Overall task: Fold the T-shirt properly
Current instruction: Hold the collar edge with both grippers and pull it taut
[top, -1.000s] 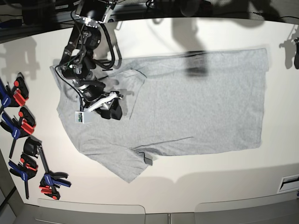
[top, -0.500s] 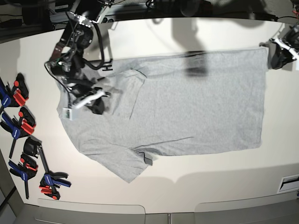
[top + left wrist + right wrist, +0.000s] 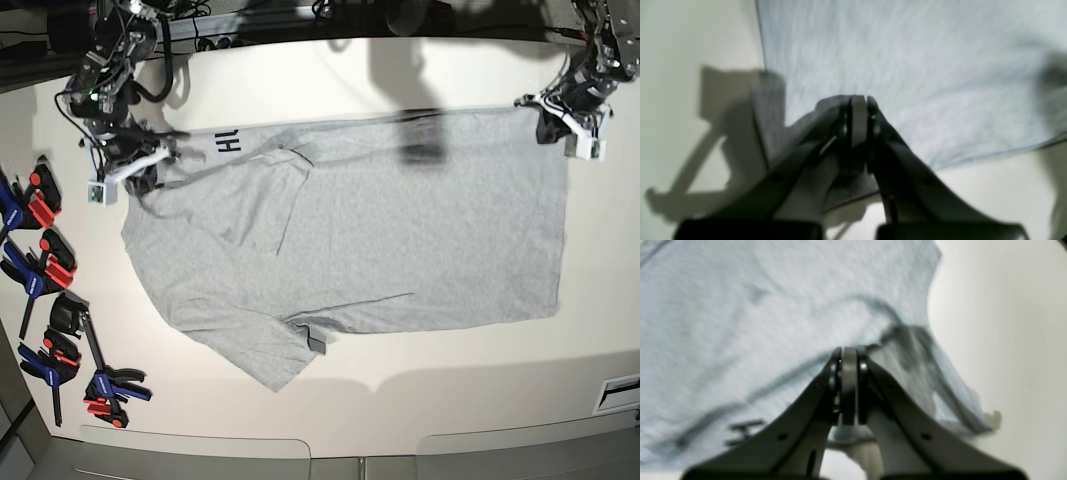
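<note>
Work surface: a white table with a matte top, strongly lit, carrying hard dark shadows of the arms along its far edge. Beyond that edge the room is dark, with cables and black fixtures only partly legible. A row of blue, red and black clamps lies along the table's left edge in the base view, well apart from the cloth. The T-shirt lies spread almost flat across the table middle, plain grey side up, one sleeve sticking out at the lower edge. Left gripper sits at the far hem corner, jaws closed on a fold of the T-shirt; the wrist view shows cloth pinched between the pads. Right gripper is at the shoulder end, jaws closed on the T-shirt, and the lifted edge shows black lettering on its underside.
</note>
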{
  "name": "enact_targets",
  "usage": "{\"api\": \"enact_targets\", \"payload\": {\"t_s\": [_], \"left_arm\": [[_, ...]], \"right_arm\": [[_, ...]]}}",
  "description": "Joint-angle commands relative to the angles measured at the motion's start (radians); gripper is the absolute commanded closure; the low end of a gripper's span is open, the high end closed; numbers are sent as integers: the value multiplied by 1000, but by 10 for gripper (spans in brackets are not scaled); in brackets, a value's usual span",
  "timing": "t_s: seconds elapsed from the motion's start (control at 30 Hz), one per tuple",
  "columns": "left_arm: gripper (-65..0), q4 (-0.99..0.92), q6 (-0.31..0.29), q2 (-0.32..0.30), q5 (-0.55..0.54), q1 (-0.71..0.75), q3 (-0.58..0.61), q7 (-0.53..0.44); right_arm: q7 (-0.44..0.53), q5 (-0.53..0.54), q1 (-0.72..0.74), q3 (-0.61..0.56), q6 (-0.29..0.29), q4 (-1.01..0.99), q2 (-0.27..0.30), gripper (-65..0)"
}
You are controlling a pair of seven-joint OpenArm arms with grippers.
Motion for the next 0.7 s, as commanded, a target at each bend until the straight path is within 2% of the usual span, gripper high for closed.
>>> {"api": "enact_targets", "payload": {"t_s": [0.0,0.2,0.37,0.47,0.67], "left_arm": [[0,-20,2,-15,2,-3,-3,-5],[0,-132,2,-16,2,1,-5,3],[0,-130,2,-21,-2,4,-5,84],[0,-129,1,-21,-2,10,-5,127],[0,-74,2,-21,-37,95,-51,134]], "right_arm": [[29,-3,5,2,-13,16,16,0],[26,-37,-3,1,-14,-83,17,0],[1,-35,-7,1,-14,-194,17,0],[-6,1,-41,3,-10,-189,21,0],[-15,25,-148,4,-5,-112,31,0]]}}
